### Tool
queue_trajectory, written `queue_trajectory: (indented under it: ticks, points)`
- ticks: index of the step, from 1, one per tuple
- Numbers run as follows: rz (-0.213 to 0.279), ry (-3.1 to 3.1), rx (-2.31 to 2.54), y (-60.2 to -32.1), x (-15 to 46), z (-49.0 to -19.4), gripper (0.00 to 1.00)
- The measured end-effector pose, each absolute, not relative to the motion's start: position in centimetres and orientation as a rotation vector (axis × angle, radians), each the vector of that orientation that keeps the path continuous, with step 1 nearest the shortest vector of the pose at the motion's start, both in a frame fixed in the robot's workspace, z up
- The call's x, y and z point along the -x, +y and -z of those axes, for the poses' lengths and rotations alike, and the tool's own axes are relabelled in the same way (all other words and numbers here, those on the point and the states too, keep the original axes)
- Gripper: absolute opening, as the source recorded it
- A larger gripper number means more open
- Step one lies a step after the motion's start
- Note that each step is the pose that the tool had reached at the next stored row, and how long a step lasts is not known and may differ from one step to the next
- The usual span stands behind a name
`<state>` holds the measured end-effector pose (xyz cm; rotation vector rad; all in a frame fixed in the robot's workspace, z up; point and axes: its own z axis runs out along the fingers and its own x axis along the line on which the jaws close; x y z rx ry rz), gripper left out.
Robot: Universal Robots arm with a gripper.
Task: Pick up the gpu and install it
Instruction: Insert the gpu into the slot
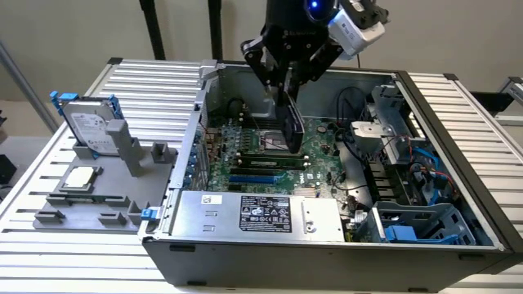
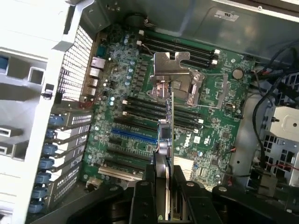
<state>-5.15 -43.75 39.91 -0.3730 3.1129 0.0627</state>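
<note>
"Has the hand got hold of anything?"

"Yes, the gpu. Its two fingers are closed tight on the upper end, one on each flat side, and the gpu hangs upright below them"

"Where is it hanging?"

"Inside the open computer case, over the middle of the motherboard. Its lower end is down by the processor socket and the memory slots. I cannot tell whether it touches the board"

"And from the wrist camera?"

"You look straight along the thin edge of the gpu, with the black fingers on either side. The silver bracket is at the end away from the hand, over the socket. The blue slot lies just beside the gpu, not under it"

"What else is about?"

"On the exterior view's left, outside the case, a hard drive with blue rails stands upright in a grey holder on the slatted table. The power supply lies along the near wall of the case"
</note>
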Motion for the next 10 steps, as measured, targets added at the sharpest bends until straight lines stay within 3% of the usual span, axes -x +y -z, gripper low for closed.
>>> queue_trajectory:
  ticks: [10]
  points:
    - [-0.061,3.058,0.654,-43.75,5.14,-39.44,0.00]
